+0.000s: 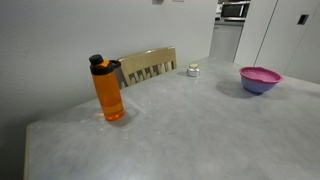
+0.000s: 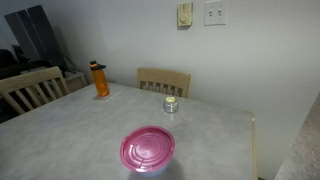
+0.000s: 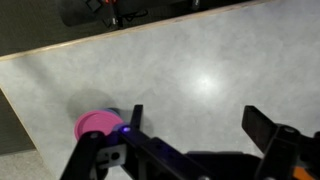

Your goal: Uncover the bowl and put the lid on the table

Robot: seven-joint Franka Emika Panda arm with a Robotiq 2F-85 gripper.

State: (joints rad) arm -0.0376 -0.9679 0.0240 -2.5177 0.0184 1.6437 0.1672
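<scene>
The lid [image 2: 147, 148] is seated on the bowl [image 1: 258, 87], which stands on the table [image 2: 60, 130]. In an exterior view, a small jar [image 2: 170, 104] is located at 1 o'clock from the lid and an orange bottle [image 2: 100, 80] at 11 o'clock. In the wrist view, the gripper [image 3: 197, 120] is seen spread and empty, with the lid at its 9 o'clock.

The pink lid [image 2: 147, 148] covers the blue bowl [image 1: 259, 87] on the grey table [image 1: 180, 135].

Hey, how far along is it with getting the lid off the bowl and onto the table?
Nothing looks done yet: the pink lid sits on the blue bowl. In hand: the gripper hovers open and empty, off to the lid's side. Left: grasp, lift, set it on the table.
</scene>
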